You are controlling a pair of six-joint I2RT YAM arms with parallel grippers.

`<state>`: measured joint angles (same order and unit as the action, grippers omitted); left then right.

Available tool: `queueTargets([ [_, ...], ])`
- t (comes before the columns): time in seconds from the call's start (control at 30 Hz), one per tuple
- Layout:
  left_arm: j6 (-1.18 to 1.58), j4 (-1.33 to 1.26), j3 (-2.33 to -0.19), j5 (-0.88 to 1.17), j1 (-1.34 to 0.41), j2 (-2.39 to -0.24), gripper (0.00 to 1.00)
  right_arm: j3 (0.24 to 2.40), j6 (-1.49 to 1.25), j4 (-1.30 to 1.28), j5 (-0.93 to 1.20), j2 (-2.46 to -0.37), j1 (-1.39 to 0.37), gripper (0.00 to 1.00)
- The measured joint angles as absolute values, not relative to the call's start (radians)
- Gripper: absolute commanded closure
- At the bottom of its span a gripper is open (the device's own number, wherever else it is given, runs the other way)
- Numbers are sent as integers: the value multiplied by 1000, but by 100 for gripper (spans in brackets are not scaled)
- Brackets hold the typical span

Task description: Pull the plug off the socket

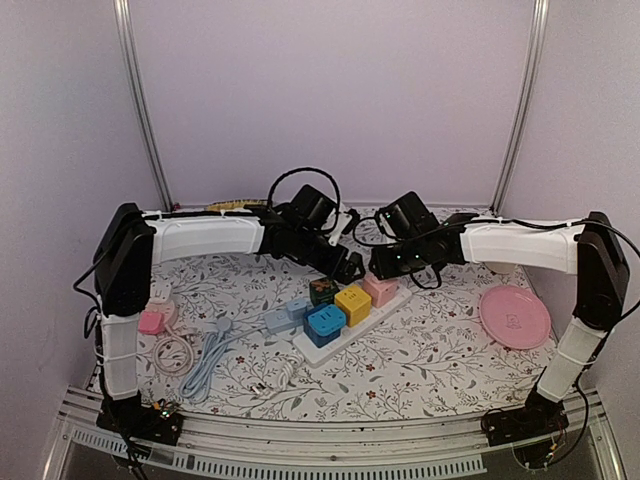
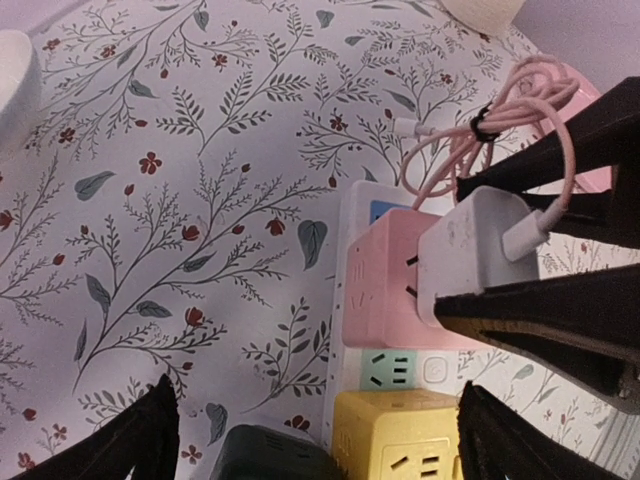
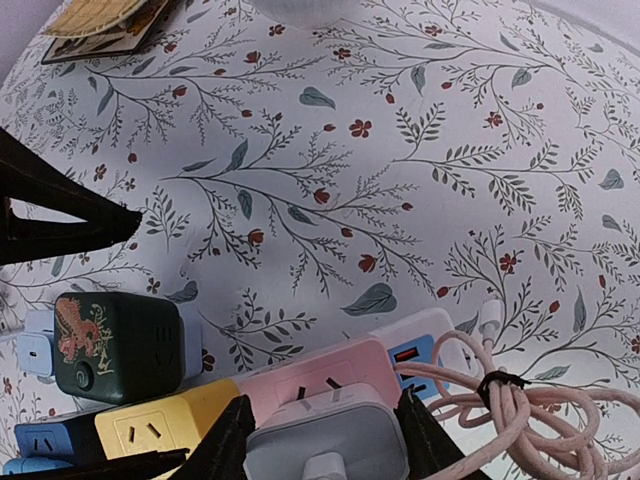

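A white plug (image 3: 325,435) with a pink cable (image 3: 520,395) sits against the top socket of a pink cube (image 3: 330,365) on a white power strip (image 1: 320,350). Its metal prongs are out of sight. My right gripper (image 3: 325,445) is shut on the plug's two sides. In the left wrist view its dark fingers (image 2: 560,320) clamp the plug (image 2: 480,250). My left gripper (image 2: 320,440) is open and empty, low over the yellow cube (image 2: 400,440) and dark green cube (image 2: 270,455). In the top view the two grippers (image 1: 352,266) (image 1: 383,268) meet over the strip's far end.
The strip also carries a blue cube (image 1: 325,322). A pink plate (image 1: 515,316) lies at the right. A blue cable (image 1: 205,365), a white coiled cable (image 1: 172,352) and a pink adapter (image 1: 152,320) lie at the left. A yellow card (image 3: 95,20) lies at the back.
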<state>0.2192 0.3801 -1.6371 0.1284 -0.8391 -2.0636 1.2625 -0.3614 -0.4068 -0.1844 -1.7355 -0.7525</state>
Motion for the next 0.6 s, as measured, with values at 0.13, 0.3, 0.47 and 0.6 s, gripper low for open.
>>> queueTargets([
  [0.13,198,385,-1635,127,-842,-2063,3,1255,-348,-391,-182,-1734,-752,45],
  [0.3,186,387,-1594,124,-842,-2061,3,1239,-315,-374,-173,-1734,-749,38],
  [0.47,184,387,-1558,121,-843,-2056,3,1236,-272,-368,-160,-1734,-745,41],
  [0.6,183,389,-1549,114,-845,-2048,3,1236,-247,-364,-146,-1734,-745,50],
])
